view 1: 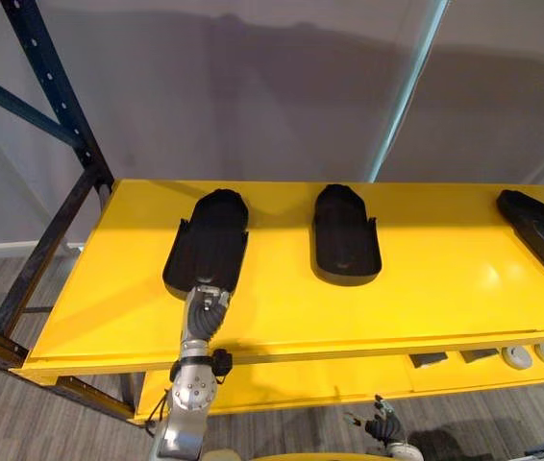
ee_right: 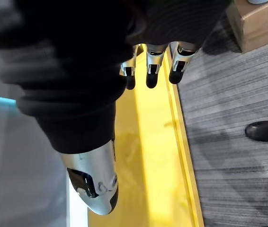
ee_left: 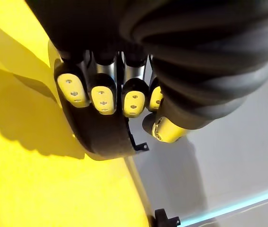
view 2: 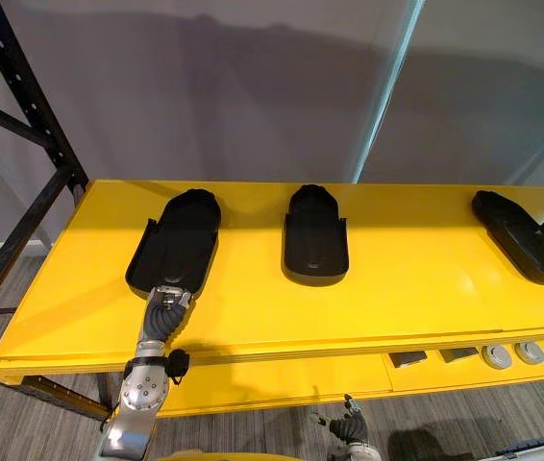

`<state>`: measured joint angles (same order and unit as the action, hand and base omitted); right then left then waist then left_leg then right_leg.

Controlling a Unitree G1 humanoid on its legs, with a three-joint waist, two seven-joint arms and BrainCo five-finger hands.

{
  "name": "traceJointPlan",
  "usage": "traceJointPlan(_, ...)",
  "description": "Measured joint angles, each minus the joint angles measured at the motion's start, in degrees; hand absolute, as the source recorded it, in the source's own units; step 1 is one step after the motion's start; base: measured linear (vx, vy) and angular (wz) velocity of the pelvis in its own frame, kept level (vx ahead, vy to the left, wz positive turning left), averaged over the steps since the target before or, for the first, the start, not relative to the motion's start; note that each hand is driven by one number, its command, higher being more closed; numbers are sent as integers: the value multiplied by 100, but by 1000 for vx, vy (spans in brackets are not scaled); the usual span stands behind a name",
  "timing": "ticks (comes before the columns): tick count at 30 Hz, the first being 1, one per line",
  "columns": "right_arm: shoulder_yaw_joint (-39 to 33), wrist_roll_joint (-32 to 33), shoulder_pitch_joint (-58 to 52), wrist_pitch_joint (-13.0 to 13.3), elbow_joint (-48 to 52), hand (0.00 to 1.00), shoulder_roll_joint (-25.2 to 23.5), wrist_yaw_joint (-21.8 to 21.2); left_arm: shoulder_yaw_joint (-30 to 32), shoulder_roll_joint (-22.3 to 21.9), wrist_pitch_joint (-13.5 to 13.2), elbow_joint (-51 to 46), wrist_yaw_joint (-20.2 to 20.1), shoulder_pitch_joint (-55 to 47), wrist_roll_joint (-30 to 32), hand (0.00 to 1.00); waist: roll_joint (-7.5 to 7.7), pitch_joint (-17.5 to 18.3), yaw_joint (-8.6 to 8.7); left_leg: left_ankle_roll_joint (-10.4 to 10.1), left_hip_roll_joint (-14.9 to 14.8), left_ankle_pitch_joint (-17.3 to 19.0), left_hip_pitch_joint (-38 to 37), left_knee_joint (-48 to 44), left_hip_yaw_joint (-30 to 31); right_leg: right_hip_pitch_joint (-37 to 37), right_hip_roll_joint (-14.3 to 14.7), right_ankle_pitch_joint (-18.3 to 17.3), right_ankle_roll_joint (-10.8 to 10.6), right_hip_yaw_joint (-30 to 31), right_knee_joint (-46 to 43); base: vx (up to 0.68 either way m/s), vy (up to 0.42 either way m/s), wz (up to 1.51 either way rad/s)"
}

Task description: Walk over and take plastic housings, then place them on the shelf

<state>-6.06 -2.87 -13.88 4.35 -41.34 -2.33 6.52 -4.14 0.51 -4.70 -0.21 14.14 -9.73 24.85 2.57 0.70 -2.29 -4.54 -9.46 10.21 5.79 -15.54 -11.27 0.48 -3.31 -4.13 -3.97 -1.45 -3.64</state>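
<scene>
Placing step: left hand at 6 o'clock end of housing on shelf; can't tell if its fingers grip. Right hand hangs with fingers slack, empty. Next, probably: let go, back off.

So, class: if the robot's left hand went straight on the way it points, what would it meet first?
The leftmost black housing on the yellow shelf; the left hand sits right at its near end.

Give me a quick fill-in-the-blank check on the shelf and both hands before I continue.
1. The yellow shelf carries ___ black housings.
2. The left hand is curled over the near end of the ___ housing.
3. The right hand hangs low with relaxed fingers, holding ___.

Missing words: three; leftmost; nothing.
</scene>
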Motion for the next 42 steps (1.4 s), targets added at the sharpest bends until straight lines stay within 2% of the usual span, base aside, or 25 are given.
traceJointPlan(4, -15, -2, 32, -2, -64, 0, 14, -4, 8, 84, 78, 445, 6, 362, 33, 100, -14, 44, 32, -47, 72, -358, -178, 570, -16, -96, -11, 43, 31, 4, 28, 9, -56, -1)
traceJointPlan(7, -17, -5, 132, -32, -263, 0, 17, -17, 29, 151, 138, 654, 72, 464, 58, 100, -14, 45, 146, -82, 109, -628, -336, 1013, -20, -90, 23, 134, 64, -3, 135, -16, -35, 0)
traceJointPlan(17, -102, -3, 175, -39, -487, 0, 44, -16, 5, 190, 174, 593, 98, 575, 46, 100, -2, 45, 157, -48, 237, -1224, -655, 1979, -52, -169, 25, 316, 60, 21, 254, -68, -4, 0)
traceJointPlan(19, -100, -1, 156, -39, -498, 0, 41, -13, -22, 219, 158, -355, 99, 391, 12, 100, 44, 20, 153, -52, 237, -1195, -621, 1967, -13, -166, 3, 327, 36, 19, 275, -48, 16, 10)
traceJointPlan(21, -106, -1, 105, -38, -499, 0, 33, -7, -21, 301, 7, -1203, 102, 246, -68, 100, 64, 10, 145, -50, 252, -1193, -560, 1951, 31, -142, -4, 279, -36, -20, 272, -41, 5, 14)
traceJointPlan(23, -197, 1, 106, -37, -498, 0, -8, 1, 90, 372, -313, -2260, 189, 18, -201, 100, 69, 8, 133, -49, 261, -1193, -566, 1948, 67, -96, -18, 254, -73, -95, 267, 6, 2, 17)
traceJointPlan(24, -200, 1, 108, -35, -498, 0, -13, 5, 152, 387, -358, -2465, 222, -35, -213, 100, 66, 6, 137, -48, 265, -1192, -569, 1945, 96, -76, -42, 249, -79, -151, 267, 32, 13, 24)
traceJointPlan(27, -200, 0, 118, -25, -496, 0, -17, 4, 762, 366, -600, -3347, 485, -293, -605, 100, 61, 1, 112, -30, 266, -1175, -535, 1867, 206, -20, -60, 244, -74, -306, 228, 43, 6, 24)
traceJointPlan(29, -199, 0, 118, -25, -495, 0, -16, 5, 1626, 327, -759, -3838, 821, -509, -1041, 100, 55, -3, 82, -3, 261, -1069, -462, 1701, 293, 33, -67, 220, -65, -347, 225, 39, 3, 16)
traceJointPlan(30, -200, 0, 119, -25, -494, 0, -13, 6, 1867, 299, -810, -3900, 890, -550, -1131, 100, 53, -5, 59, -9, 258, -1035, -430, 1639, 309, 35, -70, 209, -64, -354, 217, 25, 3, 10)
traceJointPlan(31, -204, 0, 112, -26, -493, 0, -10, 8, 2325, 240, -869, -3973, 1064, -624, -1318, 100, 43, -14, -23, -13, 250, -967, -378, 1529, 332, 35, -74, 189, -65, -399, 193, 10, -2, 14)
traceJointPlan(34, -192, -4, 114, -27, -454, 0, -12, 6, 3079, 123, -909, -3962, 1336, -998, -1629, 100, 36, -63, -35, 0, 258, -830, -299, 1294, 456, 137, -103, 104, -66, -547, 158, 9, -2, 21)
traceJointPlan(38, -194, -17, 106, -34, -295, 0, -4, 6, 3406, -2, -886, -3384, 1270, -1436, -2040, 100, 78, -70, -151, 0, 240, -706, -179, 1034, 554, 141, -103, 14, -25, -642, 57, 8, -9, 15)
traceJointPlan(41, -192, -129, 197, -39, -211, 0, 7, -3, 3370, -78, -598, -2189, 903, -1583, -2079, 100, 89, -74, -165, 20, 235, -576, -22, 742, 644, 135, -110, -29, -25, -724, 1, -10, 8, 11)
traceJointPlan(42, -174, -133, 230, -45, -212, 0, 13, -12, 3311, -110, -428, -1570, 700, -1593, -2069, 100, 96, -75, -170, 27, 236, -508, 2, 640, 648, 141, -113, -62, -24, -730, -39, -2, 18, 4)
